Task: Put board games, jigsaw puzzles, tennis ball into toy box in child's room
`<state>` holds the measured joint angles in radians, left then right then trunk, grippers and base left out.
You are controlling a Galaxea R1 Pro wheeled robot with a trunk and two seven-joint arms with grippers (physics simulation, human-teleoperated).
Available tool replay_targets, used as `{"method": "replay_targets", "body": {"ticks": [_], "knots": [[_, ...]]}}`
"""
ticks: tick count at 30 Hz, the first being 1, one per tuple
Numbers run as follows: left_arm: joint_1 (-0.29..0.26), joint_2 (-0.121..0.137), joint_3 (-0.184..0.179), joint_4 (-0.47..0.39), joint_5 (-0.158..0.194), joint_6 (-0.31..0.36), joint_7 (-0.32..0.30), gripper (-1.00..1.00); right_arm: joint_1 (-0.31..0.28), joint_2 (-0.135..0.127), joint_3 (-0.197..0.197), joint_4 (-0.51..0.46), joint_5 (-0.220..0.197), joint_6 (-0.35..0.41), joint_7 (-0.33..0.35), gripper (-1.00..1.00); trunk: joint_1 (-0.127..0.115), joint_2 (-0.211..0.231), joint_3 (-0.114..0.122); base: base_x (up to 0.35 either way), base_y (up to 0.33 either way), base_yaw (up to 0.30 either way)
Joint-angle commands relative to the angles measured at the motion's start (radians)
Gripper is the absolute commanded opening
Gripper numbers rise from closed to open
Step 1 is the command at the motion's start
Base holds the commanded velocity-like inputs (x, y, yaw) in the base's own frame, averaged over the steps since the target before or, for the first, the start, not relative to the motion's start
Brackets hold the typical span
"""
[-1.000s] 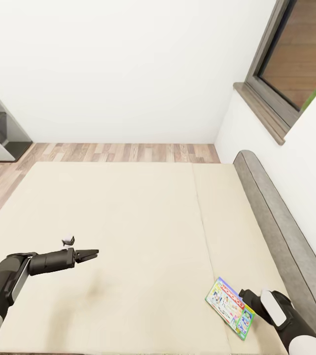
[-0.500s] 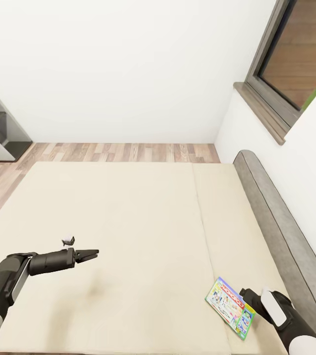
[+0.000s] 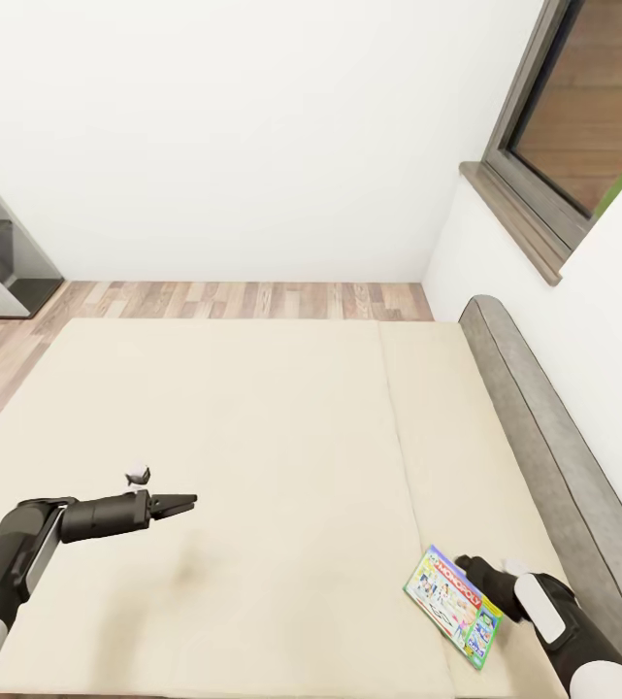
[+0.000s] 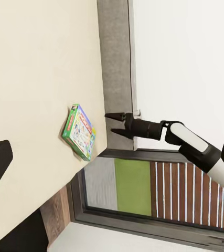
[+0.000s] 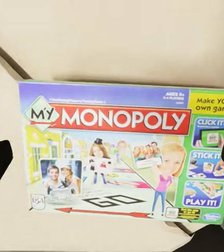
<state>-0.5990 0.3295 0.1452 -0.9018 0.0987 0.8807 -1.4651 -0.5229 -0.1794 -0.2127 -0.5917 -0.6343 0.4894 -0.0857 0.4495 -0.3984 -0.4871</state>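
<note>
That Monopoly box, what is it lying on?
The Monopoly box lies flat on the bed's beige mattress, near the grey headboard. The right gripper hovers open over it. Whatever is beneath the box is hidden.

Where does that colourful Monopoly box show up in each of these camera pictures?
Head view: the Monopoly box lies low at right on the beige mattress, just ahead of the right pincer.
Left wrist view: left of centre, facing the open right pincer.
Right wrist view: central and close.
Shared landmark: the mattress.
</note>
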Motion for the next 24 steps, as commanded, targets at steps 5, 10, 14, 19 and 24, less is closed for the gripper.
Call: {"method": "replay_targets", "body": {"ticks": [5,10,14,19,24], "knots": [[0.0,0.0,-0.002,0.0,0.001,0.011,-0.003,1.0,0.0,0.0,-0.003,-0.001,-0.01,0.006,0.013,1.0,0.001,-0.002,-0.001,0.0,0.0,0.0],[-0.001,0.0,-0.002,0.0,0.001,0.011,-0.003,1.0,0.0,0.0,-0.005,0.002,-0.01,0.005,0.018,1.0,0.001,-0.002,-0.001,0.0,0.0,0.0],[-0.001,0.0,-0.002,0.0,0.001,0.011,-0.003,1.0,0.0,0.0,-0.007,0.028,-0.01,0.005,0.02,1.0,0.001,-0.002,-0.001,0.0,0.0,0.0],[0.0,0.0,-0.003,0.0,0.001,0.011,-0.003,1.0,0.0,0.0,-0.016,0.057,-0.01,0.004,0.021,1.0,0.001,-0.002,-0.001,0.0,0.0,0.0],[0.0,0.0,-0.003,0.0,0.001,0.011,-0.003,1.0,0.0,0.0,-0.021,0.066,-0.01,0.005,0.021,1.0,0.001,-0.002,-0.001,0.0,0.0,0.0]]}}
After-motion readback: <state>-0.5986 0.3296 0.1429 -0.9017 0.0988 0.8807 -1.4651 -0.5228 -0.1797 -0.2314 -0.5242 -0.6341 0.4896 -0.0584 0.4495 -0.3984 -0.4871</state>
